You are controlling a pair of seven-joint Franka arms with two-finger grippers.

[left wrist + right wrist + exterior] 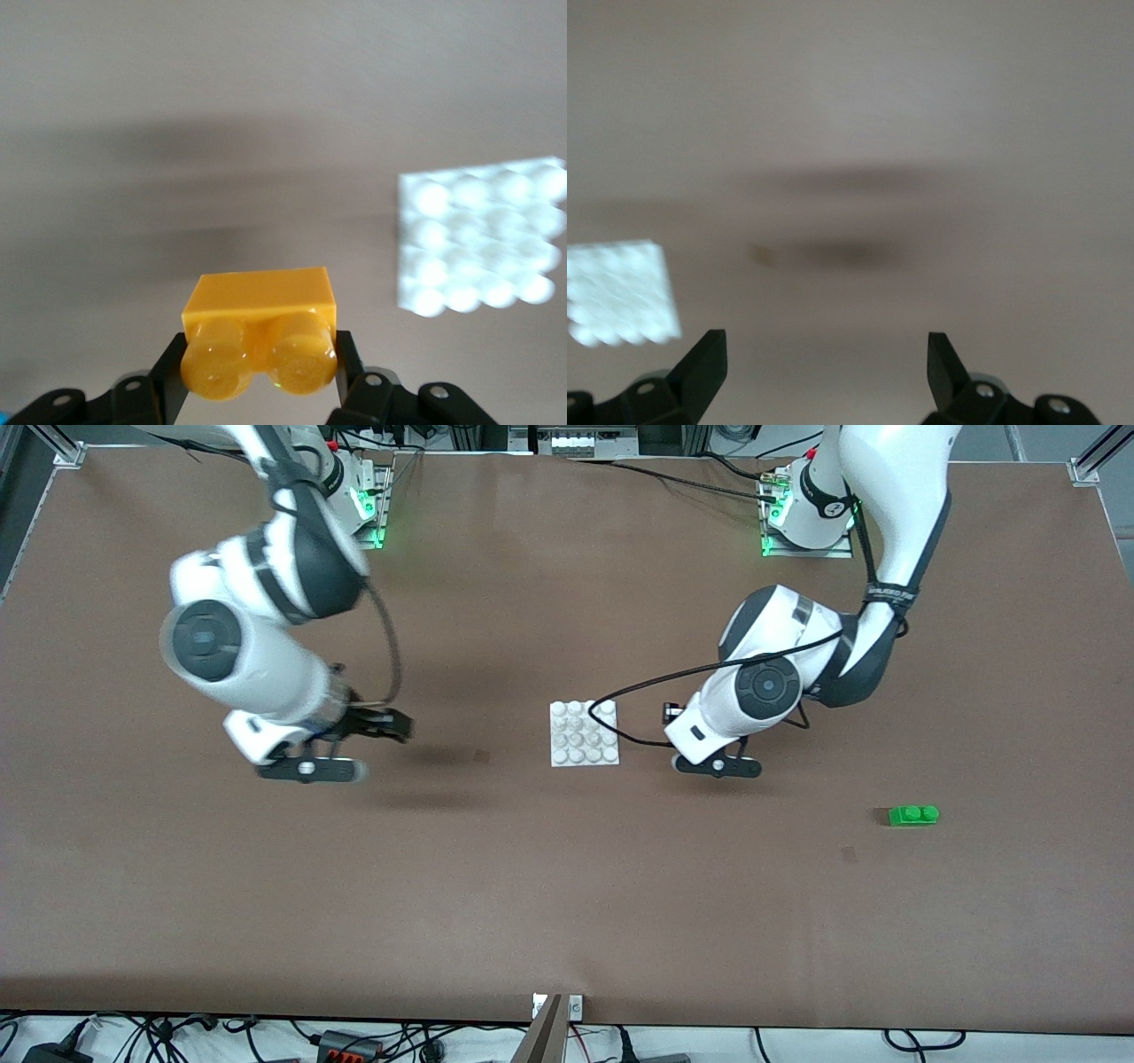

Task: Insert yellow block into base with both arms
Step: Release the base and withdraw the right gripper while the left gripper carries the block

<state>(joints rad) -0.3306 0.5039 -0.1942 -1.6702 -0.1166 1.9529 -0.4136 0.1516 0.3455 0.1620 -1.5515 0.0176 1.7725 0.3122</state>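
Up in the left tool (259, 372), yellow block (259, 329) pinched tight, hanging just beside the base (584, 733) mid-table (567, 921), right tool (824, 361) spread wide over bare table toward the right arm's end, green brick (913, 816) sitting toward the left arm's end.

The brown table (496, 886) carried 3 things directly on it: the white base (583, 732) with its 4x4 studs near the middle, a blue brick under the left arm, and a green brick (913, 815) nearer the front camera, toward the left arm's end.
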